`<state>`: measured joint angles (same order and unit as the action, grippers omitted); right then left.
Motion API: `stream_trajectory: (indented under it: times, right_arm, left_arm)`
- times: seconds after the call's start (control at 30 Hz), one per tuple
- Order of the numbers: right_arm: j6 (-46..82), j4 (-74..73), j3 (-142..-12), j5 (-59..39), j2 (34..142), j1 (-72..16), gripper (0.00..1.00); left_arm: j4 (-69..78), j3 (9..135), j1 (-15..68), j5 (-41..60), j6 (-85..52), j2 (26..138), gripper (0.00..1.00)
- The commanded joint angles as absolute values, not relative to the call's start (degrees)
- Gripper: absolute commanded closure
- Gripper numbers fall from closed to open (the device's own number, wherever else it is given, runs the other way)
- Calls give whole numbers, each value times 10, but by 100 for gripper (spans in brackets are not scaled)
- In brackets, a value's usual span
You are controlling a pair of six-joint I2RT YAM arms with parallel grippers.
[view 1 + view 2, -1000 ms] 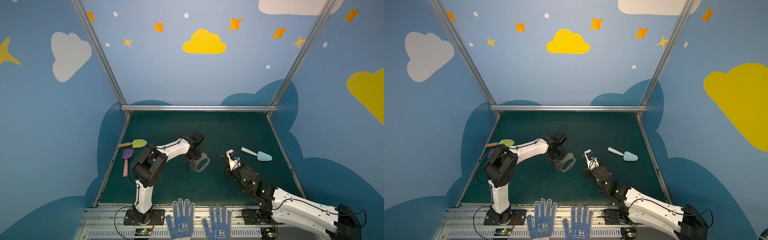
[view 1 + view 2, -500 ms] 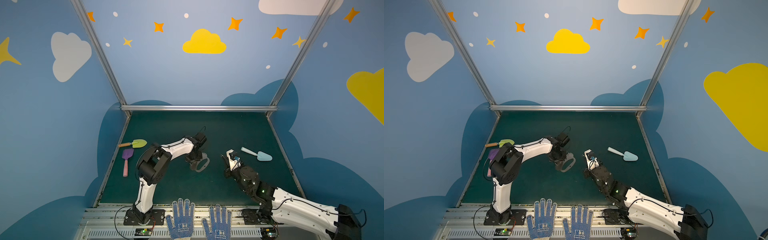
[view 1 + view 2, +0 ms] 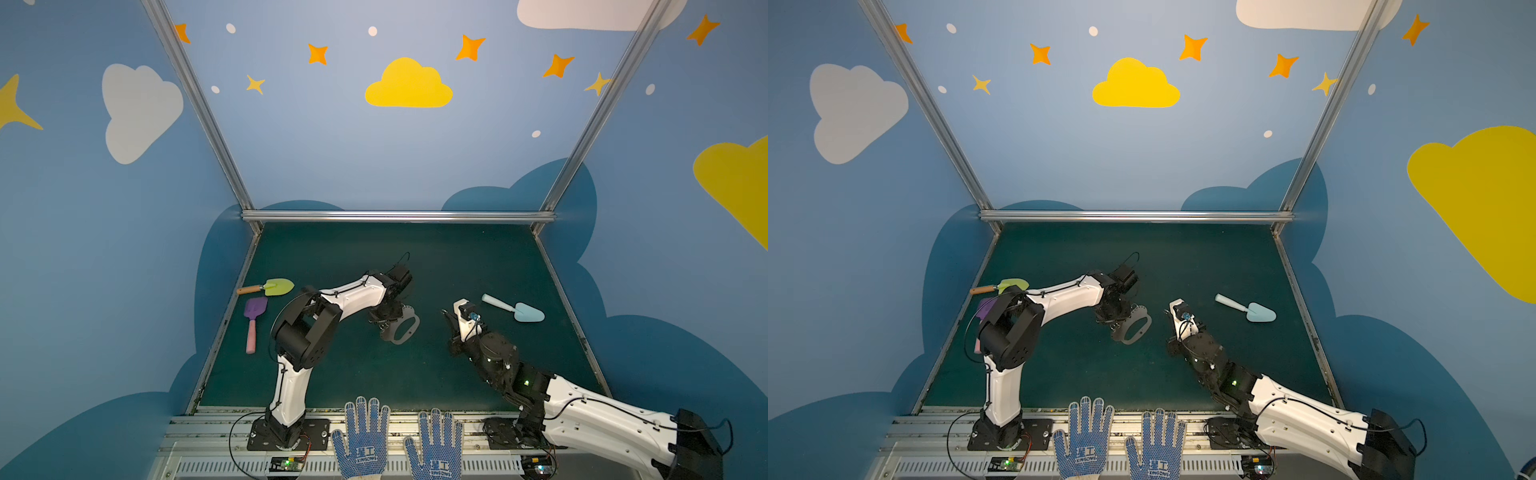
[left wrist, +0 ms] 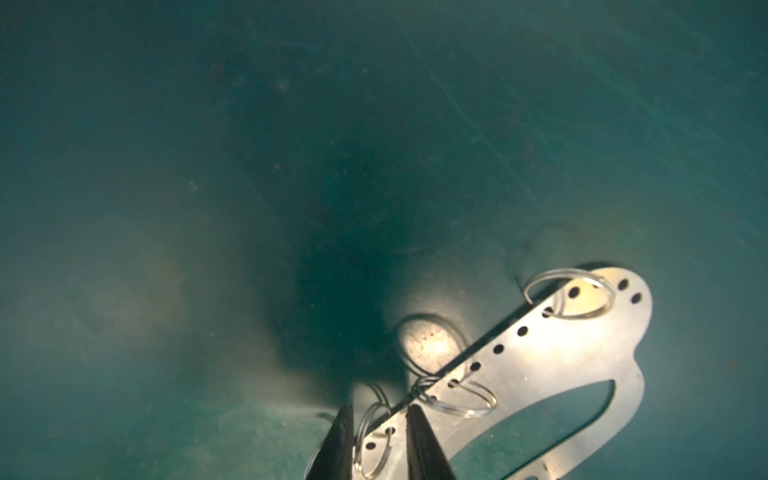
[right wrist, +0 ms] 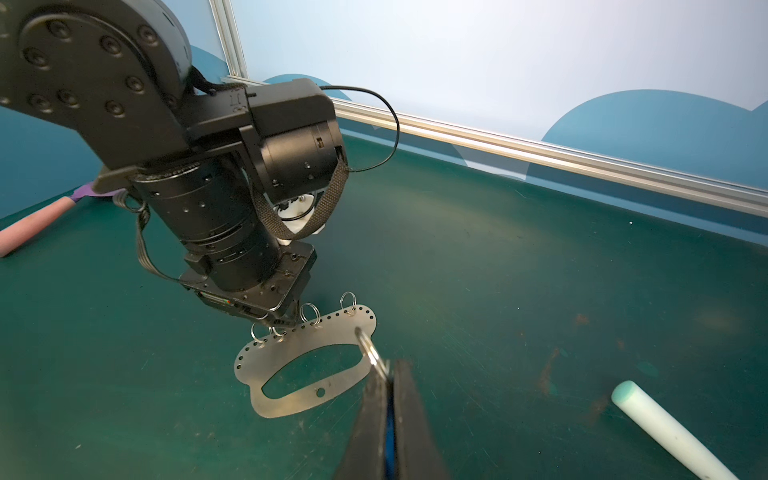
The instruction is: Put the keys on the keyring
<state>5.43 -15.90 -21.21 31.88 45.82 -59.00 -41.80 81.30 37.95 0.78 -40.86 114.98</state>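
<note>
Left arm (image 3: 357, 293), change: the elbow is being carried slightly nearer the middle than a second ago, while the wrist is being kept over the same spot.
Keyring (image 5: 307, 345), change: none is being seen; it is being kept where it was, near the middle of the tabletop (image 3: 457, 257).
Right arm (image 3: 582, 409), change: none is being seen.
Left fingers (image 4: 415, 428): a narrow gap is being kept between them, and the keyring's holed, ringed edge is lying between or under them, flat on the tabletop.
Right fingers (image 5: 397, 374): they are being pressed fully together on the keys (image 5: 368, 347), near the keyring's end but apart from it in both top views.
Keys, hidden: they are being mostly covered by the right fingers; only a silver loop and a blue sliver are being shown, and nothing of them is being made out in the top views.
Cut off: the left fingers and the keyring's lower part are being cropped in the left wrist view; only the handle of the pale blue spade (image 3: 528, 311) is being shown in the right wrist view.
Purple spade (image 3: 986, 308): it is being largely covered by the left arm's elbow in a top view.
</note>
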Motion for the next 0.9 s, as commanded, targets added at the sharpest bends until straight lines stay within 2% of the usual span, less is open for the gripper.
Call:
stream_trajectory:
  times: [0.0,0.17,0.33,0.5,0.63,0.87]
  right_arm:
    - [61,-159,-215,317,454,-588,100]
    - [62,-156,-215,318,454,-588,100]
    - [64,-158,-216,308,457,-588,100]
    - [93,-161,-218,230,476,-580,100]
    - [136,-208,-206,124,503,-551,100]
    - [205,-277,-202,25,579,-488,100]
  left_arm:
    - [-423,805,374,8,-409,1133,76]
    - [-418,801,370,11,-407,1130,79]
    - [-412,796,366,22,-409,1132,95]
    - [-394,783,362,46,-420,1119,96]
    - [-378,776,361,72,-437,1099,96]
    - [-315,742,355,102,-473,1071,96]
